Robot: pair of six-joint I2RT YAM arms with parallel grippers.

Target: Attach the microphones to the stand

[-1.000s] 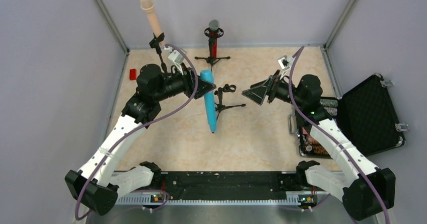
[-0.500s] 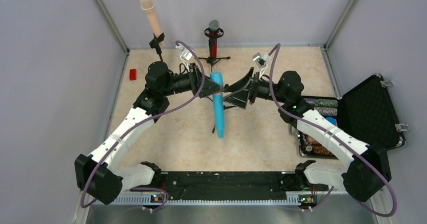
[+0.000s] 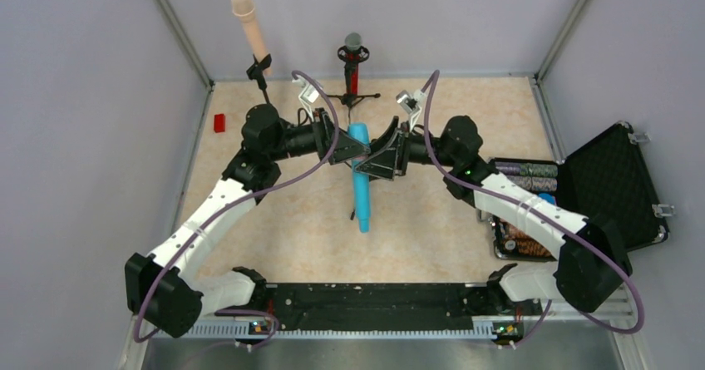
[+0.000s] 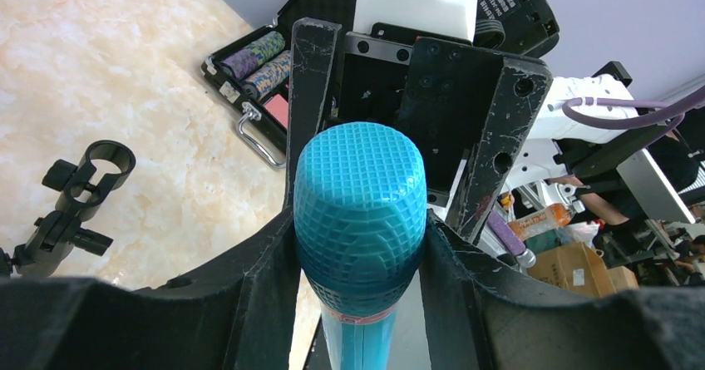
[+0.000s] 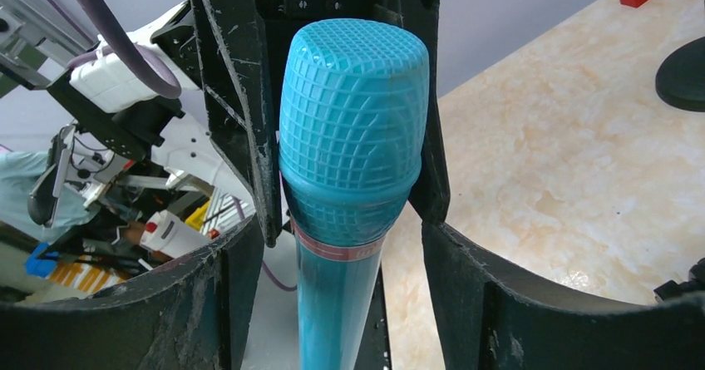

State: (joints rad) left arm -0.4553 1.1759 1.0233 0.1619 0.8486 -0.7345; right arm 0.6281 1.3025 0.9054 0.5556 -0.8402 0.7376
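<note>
Left gripper (image 4: pixel 357 258) pinching light-blue microphone (image 4: pixel 359 208) just below mesh head, fingers (image 4: pixel 266 270) pressing on both sides. Right gripper (image 5: pixel 342 254) straddling same neck from opposite side, its fingers (image 5: pixel 474 295) standing apart, slim gaps showing either side, no clear contact. Microphone hanging over middle of table (image 3: pixel 274 220), between both arms, handle pointing toward arm bases. Stand clip (image 4: pixel 81 179) sitting nearby on table, apart from microphone.
</note>
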